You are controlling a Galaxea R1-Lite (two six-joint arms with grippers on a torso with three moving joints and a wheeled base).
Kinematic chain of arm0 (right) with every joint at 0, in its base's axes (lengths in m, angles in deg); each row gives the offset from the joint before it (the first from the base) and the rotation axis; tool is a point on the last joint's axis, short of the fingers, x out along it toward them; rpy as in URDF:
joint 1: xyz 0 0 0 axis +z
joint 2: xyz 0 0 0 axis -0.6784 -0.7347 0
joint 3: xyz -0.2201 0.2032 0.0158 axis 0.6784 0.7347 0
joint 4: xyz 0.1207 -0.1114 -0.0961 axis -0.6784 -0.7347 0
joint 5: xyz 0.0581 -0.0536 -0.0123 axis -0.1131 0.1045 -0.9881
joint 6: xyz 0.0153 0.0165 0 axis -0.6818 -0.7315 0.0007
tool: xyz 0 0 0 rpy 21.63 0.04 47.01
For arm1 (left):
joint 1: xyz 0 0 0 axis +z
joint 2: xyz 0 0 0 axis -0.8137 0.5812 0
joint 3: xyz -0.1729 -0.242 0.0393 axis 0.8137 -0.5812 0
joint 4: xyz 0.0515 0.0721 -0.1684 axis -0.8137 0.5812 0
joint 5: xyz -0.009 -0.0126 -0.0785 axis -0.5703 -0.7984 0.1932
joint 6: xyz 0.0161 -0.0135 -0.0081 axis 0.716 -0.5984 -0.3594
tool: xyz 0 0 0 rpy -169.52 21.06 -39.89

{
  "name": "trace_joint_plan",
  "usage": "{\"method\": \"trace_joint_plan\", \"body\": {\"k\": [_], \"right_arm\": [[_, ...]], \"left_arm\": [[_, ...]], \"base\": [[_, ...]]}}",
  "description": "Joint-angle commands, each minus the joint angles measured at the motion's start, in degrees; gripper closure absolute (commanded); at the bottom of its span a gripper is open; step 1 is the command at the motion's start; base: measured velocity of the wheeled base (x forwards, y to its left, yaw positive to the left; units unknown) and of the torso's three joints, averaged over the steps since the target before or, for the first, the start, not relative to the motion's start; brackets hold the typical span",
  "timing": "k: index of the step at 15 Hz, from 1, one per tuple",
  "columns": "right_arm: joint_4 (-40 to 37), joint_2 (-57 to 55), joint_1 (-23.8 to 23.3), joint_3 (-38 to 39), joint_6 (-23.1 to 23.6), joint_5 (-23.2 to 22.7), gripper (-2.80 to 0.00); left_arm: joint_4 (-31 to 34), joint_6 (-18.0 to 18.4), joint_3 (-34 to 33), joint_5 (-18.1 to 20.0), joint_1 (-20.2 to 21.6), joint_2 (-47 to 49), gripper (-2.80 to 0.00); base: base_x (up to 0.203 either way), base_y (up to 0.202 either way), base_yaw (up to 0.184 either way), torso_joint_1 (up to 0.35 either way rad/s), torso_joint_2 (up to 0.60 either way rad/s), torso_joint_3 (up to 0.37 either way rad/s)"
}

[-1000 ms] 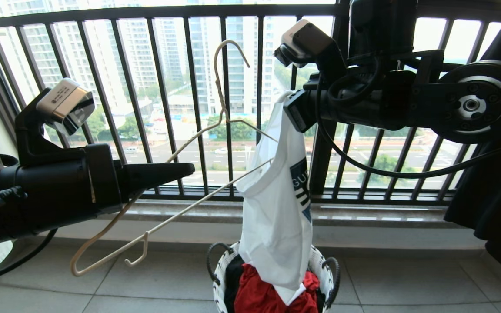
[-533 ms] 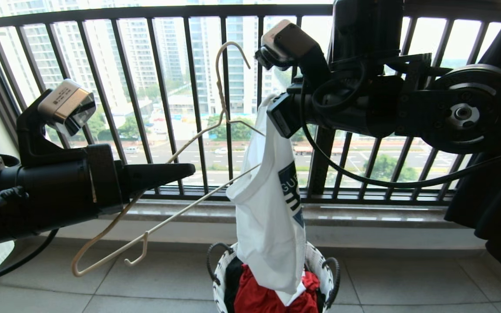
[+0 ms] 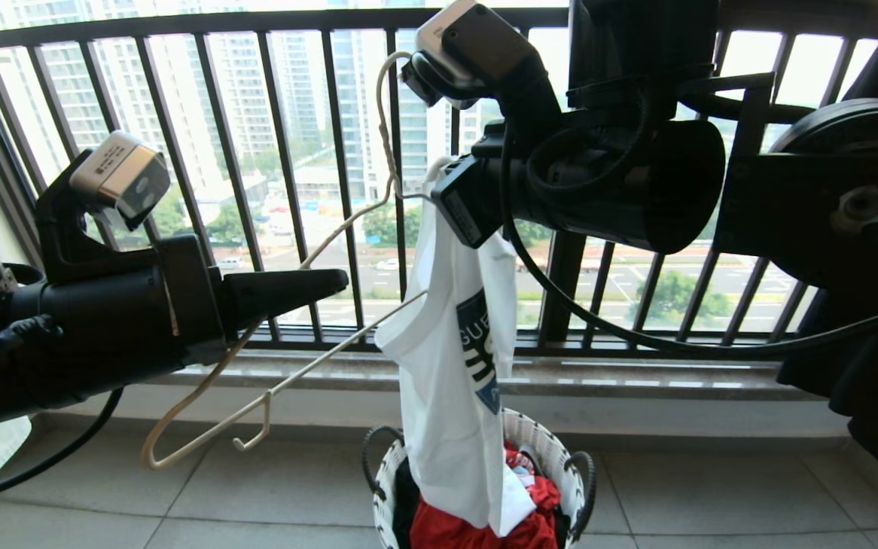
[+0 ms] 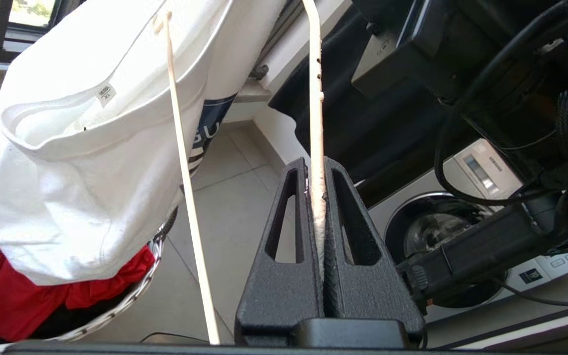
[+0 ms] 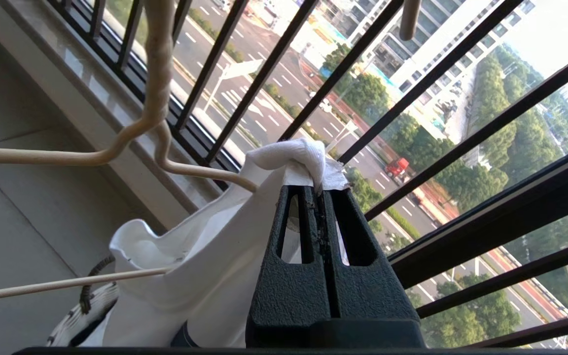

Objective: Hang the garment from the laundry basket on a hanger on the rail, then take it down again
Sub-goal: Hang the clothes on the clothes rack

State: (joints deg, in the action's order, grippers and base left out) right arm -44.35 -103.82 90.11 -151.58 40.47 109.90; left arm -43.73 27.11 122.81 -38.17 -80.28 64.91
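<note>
Left gripper (image 4: 319, 197): fingers pressed together on the wire of the hanger (image 3: 309, 259), pinching one sloping arm of it. In the head view this gripper sits at mid-left of the frame, pointing right.

The hanger is tilted: hook up at top centre against the black window railing (image 3: 256, 152), lower corner down at lower left above the floor tiles (image 3: 256, 503). Its far end runs into the white T-shirt (image 3: 447, 412).

Right gripper (image 5: 324, 207): fingers closed, pinching a bunched fold of the T-shirt at its top. In the head view it is at upper centre, reaching in from the right.

The T-shirt hangs straight down from that pinch, centre of the frame, dark blue emblem facing right. Left wrist view shows the neck opening with the size label, one hanger wire passing in front of it. The shirt's lower hem reaches into the laundry basket (image 3: 561, 465) at bottom centre.

The basket stands on the tiles, holding a red garment (image 3: 454, 530) and something black.
</note>
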Motion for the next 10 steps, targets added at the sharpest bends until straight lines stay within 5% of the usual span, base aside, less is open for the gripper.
{"method": "trace_joint_plan", "body": {"k": [1, 10], "right_arm": [[0.1, 0.5, 1.9, -0.2, 0.2, 0.4, 0.00], [3.6, 0.5, 6.6, -0.3, 0.4, 3.4, 0.00]], "left_arm": [[-3.3, -1.2, -1.3, 0.1, 0.0, 0.8, 0.00], [-6.2, -4.2, -0.7, -5.8, 0.1, 3.4, 0.00]], "base": [[0.000, 0.000, 0.000, 0.000, 0.00, 0.000], [0.000, 0.000, 0.000, 0.000, 0.00, 0.000]]}}
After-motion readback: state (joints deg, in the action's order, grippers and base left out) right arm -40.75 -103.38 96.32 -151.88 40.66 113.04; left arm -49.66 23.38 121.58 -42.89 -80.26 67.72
